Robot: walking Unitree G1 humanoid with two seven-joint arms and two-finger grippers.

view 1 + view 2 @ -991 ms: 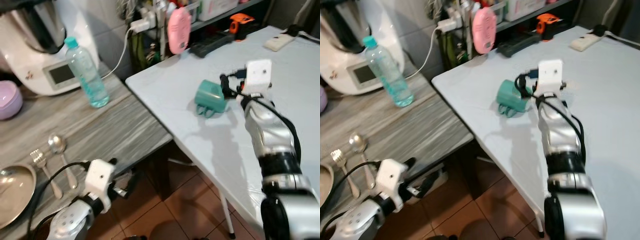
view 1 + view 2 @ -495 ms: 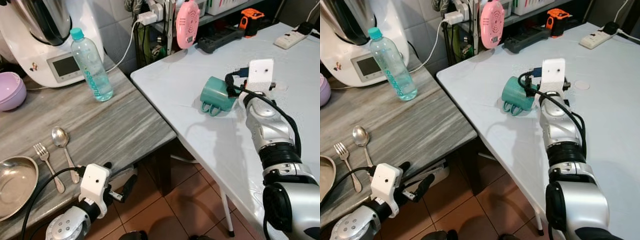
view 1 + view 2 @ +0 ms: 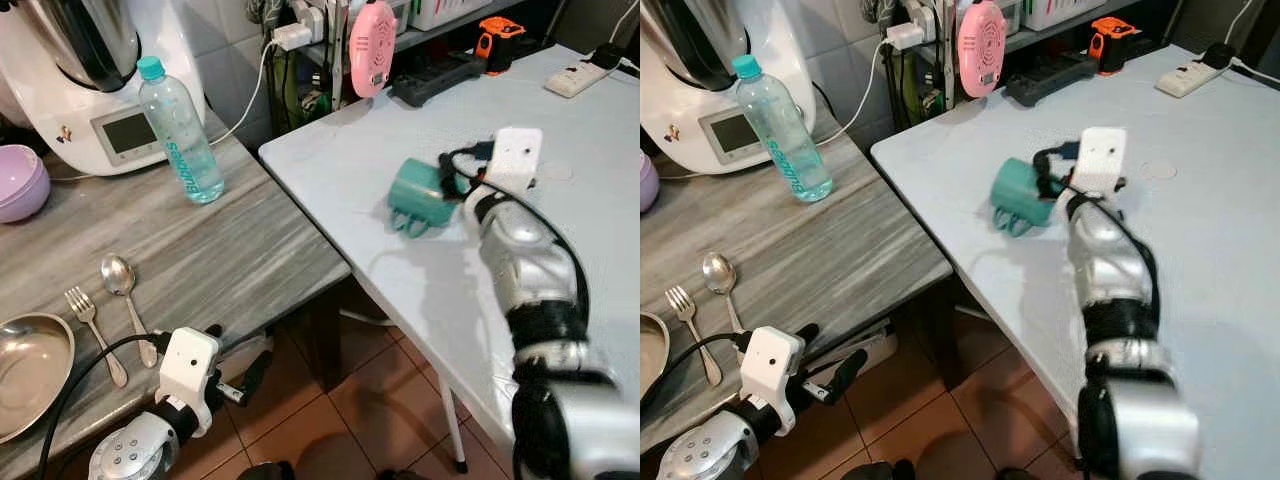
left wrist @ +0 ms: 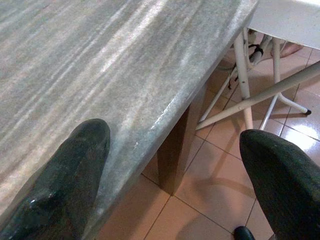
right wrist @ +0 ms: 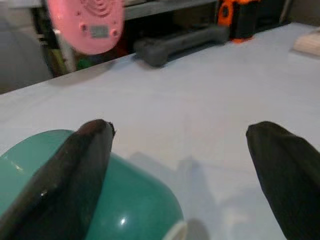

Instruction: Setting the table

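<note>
Lying tipped on its side on the white desk [image 3: 420, 280], the teal mug [image 3: 420, 192] sits against one finger of the right gripper [image 5: 175, 165], whose fingers [image 5: 80, 170] are spread wide. Near the grey desk [image 3: 220, 250] edge, the left gripper [image 4: 170, 165] hangs with fingers wide.

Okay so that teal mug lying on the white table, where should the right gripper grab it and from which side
Judging by its pose, across the body. The teal mug lies on its side on the white table, handle low against the tabletop and hard to hook. The right gripper is open beside it, one finger already on the body, so closing from the robot's right, above the handle, looks best.
</note>
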